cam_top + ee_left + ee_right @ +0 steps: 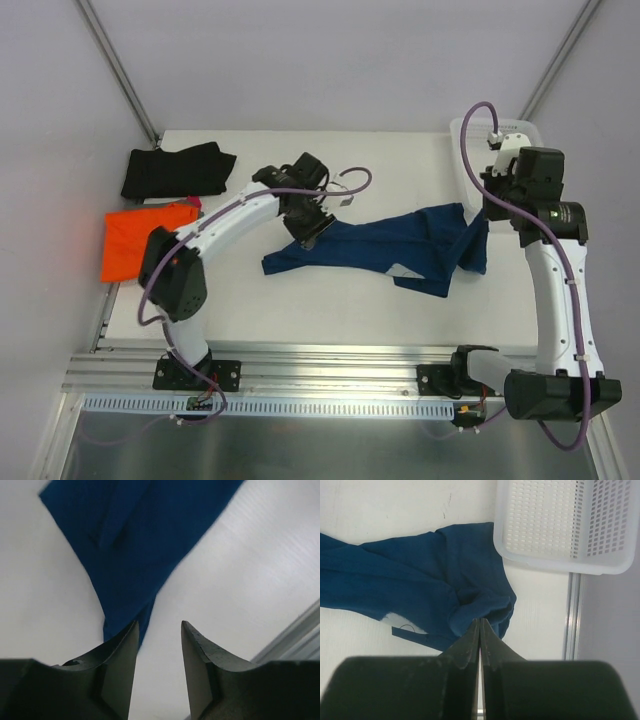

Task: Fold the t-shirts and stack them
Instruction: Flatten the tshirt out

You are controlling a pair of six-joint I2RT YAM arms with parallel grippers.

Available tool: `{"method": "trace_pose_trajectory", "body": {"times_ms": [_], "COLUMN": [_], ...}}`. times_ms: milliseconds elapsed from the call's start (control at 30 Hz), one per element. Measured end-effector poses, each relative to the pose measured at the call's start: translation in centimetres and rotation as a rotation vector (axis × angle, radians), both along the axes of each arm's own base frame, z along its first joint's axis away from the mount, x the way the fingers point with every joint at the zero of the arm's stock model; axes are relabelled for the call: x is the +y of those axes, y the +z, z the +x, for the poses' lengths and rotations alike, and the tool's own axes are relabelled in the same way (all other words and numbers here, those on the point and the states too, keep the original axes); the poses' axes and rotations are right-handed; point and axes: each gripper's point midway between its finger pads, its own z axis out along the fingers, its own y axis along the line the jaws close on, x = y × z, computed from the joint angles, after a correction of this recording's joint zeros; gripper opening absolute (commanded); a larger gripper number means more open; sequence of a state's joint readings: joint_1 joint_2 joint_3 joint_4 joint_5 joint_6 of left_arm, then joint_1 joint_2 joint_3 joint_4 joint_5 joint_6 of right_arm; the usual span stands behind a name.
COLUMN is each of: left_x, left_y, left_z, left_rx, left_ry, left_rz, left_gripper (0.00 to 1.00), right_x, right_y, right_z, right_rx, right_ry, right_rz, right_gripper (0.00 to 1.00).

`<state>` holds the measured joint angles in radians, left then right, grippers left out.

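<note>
Centre frame, a rumpled navy blue cloth t-shirt (370, 250) stretches across the smooth white table (330, 320). The left gripper (159, 625) stands parted and empty over its left end. The right gripper (480, 622), fingers shut, pinches its bunched right end. At upper left lie a bright orange shirt (140, 240) and, beyond it, a black shirt (175, 170).

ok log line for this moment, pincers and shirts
left pincer: open, at end of navy t-shirt | right pincer: shut on navy t-shirt | orange t-shirt, black t-shirt: far left, unstacked

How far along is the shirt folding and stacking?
Looks done: the black t-shirt and orange t-shirt lie folded side by side, not stacked. In hand: the navy t-shirt lies unfolded, its right end pinched by the right gripper; the left gripper is open. Left: fold navy, stack all three.
</note>
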<state>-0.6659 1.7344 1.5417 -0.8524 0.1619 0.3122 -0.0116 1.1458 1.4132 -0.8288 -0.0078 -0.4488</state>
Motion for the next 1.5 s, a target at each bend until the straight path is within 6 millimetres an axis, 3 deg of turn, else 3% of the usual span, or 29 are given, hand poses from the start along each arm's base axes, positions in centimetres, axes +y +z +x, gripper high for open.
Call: {"method": "trace_pose_trajectory", "body": {"times_ms": [167,267,400,633,733,967,1100,1500], "left_x": [-5.3,-6.6,-6.4,-4.1,-3.8,-4.3,-4.8,-4.9], "left_y": [-3.4,-4.3,-4.3,-4.5,-5.8,-9.4,-9.8,-9.8], "left_z": [5.4,8.1,11.1,15.0,14.9,10.9,10.0,10.0], "left_rx": [0.043,0.028,0.01,-0.01,0.024,0.153,0.178,0.187], "left_ry": [-0.023,-0.018,0.018,0.099,0.105,0.091,0.09,0.114], "left_rz": [-0.042,-0.06,-0.092,-0.112,-0.108,-0.067,-0.066,-0.071], "left_gripper": [0.39,0.39,0.38,0.34,0.32,0.29,0.28,0.28], "right_x": [0.0,0.0,0.0,-0.2,-0.2,-0.3,-0.3,-0.3], "right_y": [0.0,-0.1,-0.5,-1.5,-1.7,-1.8,-1.7,-1.1], "right_z": [0.1,0.1,0.4,1.3,1.9,2.9,3.3,3.9], "right_rx": [-0.002,0.002,0.017,0.049,0.06,0.066,0.067,0.049], "right_ry": [0.0,0.0,0.0,-0.005,-0.005,-0.003,-0.003,-0.004], "right_rz": [0.002,0.002,0.0,0.0,-0.001,-0.002,-0.002,-0.003], "right_gripper": [0.01,0.01,0.01,0.01,0.0,0.01,0.01,0.01]}}
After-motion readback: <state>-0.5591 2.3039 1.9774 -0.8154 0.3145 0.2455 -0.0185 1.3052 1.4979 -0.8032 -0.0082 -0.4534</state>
